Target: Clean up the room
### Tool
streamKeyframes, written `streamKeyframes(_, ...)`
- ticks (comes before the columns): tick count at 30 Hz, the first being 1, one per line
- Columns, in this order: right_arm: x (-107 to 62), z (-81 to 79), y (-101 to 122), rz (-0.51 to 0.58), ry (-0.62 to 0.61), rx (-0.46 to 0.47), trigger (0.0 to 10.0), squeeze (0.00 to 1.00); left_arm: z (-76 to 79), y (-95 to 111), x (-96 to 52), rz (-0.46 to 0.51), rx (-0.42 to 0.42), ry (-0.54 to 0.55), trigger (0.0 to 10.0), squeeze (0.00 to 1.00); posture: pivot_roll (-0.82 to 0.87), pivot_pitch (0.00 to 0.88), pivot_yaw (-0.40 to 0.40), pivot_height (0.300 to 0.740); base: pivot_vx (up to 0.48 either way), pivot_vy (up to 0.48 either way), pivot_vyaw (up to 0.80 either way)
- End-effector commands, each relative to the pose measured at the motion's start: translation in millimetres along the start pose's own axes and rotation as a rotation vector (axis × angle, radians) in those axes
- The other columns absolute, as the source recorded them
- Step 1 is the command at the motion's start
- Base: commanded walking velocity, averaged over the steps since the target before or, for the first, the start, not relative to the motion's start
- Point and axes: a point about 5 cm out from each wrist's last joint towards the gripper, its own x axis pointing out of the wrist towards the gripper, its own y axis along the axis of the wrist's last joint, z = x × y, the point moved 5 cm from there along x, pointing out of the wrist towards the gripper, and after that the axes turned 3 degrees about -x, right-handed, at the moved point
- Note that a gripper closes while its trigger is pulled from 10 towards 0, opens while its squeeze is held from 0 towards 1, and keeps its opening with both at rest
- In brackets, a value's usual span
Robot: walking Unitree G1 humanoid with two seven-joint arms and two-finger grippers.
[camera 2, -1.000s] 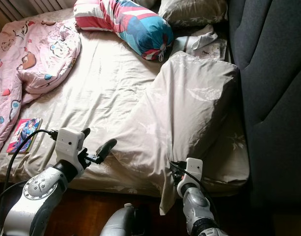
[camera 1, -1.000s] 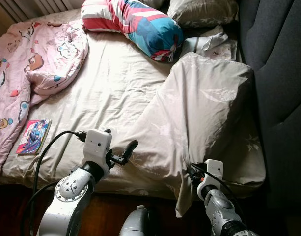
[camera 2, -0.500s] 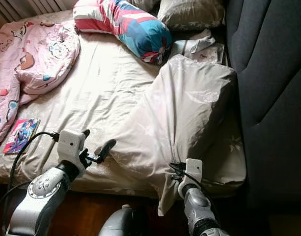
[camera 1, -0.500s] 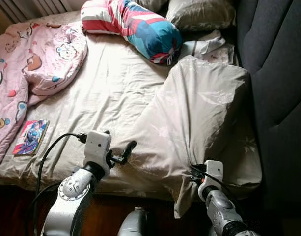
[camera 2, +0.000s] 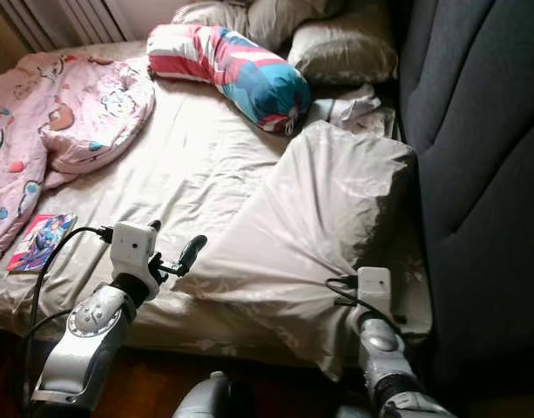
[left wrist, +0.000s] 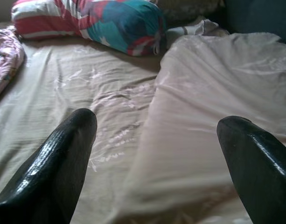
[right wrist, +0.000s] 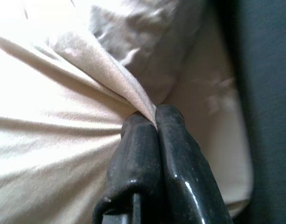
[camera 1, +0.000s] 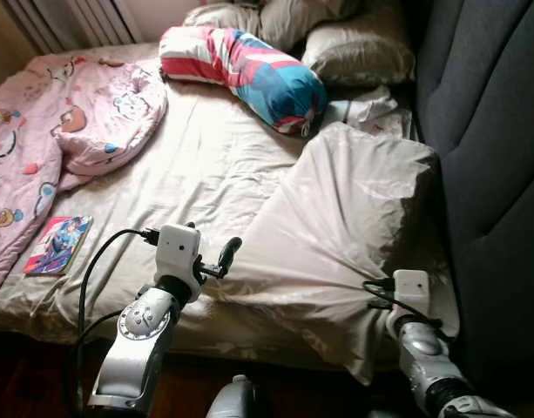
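Bedding covers the scene in the left eye view: a beige duvet (camera 1: 354, 218) lies bunched on the right side of the bed (camera 1: 206, 165), beside the dark headboard (camera 1: 493, 157). A striped bolster (camera 1: 245, 74) and grey pillows (camera 1: 354, 52) sit at the far end, a pink blanket (camera 1: 57, 131) is heaped at the far left, and a small book (camera 1: 56, 246) lies near the left edge. The left gripper (camera 1: 216, 261) hovers over the sheet just left of the duvet's near edge. The right arm (camera 1: 415, 326) reaches up at the near right, with duvet cloth drawn taut toward it.

Left wrist view: the left gripper (left wrist: 156, 154) has its two black fingers (left wrist: 63, 154) spread wide, holding nothing, above the sheet and the duvet's edge.

Right wrist view: the right gripper (right wrist: 154, 135) is pinched closed on a fold of the duvet (right wrist: 87, 70), cloth pulled tight between the fingertips.
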Motion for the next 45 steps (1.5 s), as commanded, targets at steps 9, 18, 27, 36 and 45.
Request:
streamKeyframes(9,-3.6,79.2,35.1,0.143,-0.328,-0.123,0.0,0.0,-7.6,-0.9,10.0,0.022,-0.002,0.028,10.0,0.0,-0.04,0.063,0.075,0.686,0.0,0.0,0.0)
streamKeyframes(18,-9.6,103.3,38.4,0.136,-0.474,-0.196,0.0,0.0,-6.4,-2.7,14.4,0.036,-0.006,0.025,10.0,0.0,-0.04,0.057,0.073,0.686,0.0,0.0,0.0)
streamKeyframes(27,-9.3,93.4,30.4,0.111,-0.452,-0.196,10.0,0.0,-6.6,-5.2,13.5,0.035,-0.005,0.026,10.0,0.0,-0.04,0.055,0.072,0.686,0.0,0.0,0.0)
streamKeyframes(36,-8.2,77.8,30.7,0.127,-0.412,-0.187,10.0,1.0,-5.4,-9.4,11.3,0.027,-0.008,0.02,10.0,0.0,-0.03,0.056,0.072,0.686,0.0,0.0,0.0)
streamKeyframes(45,-8.1,43.6,73.5,0.359,-0.232,-0.101,10.0,0.74,-4.8,-13.2,10.8,0.023,-0.013,0.021,10.0,0.0,-0.04,0.04,0.063,0.686,0.0,0.0,0.0)
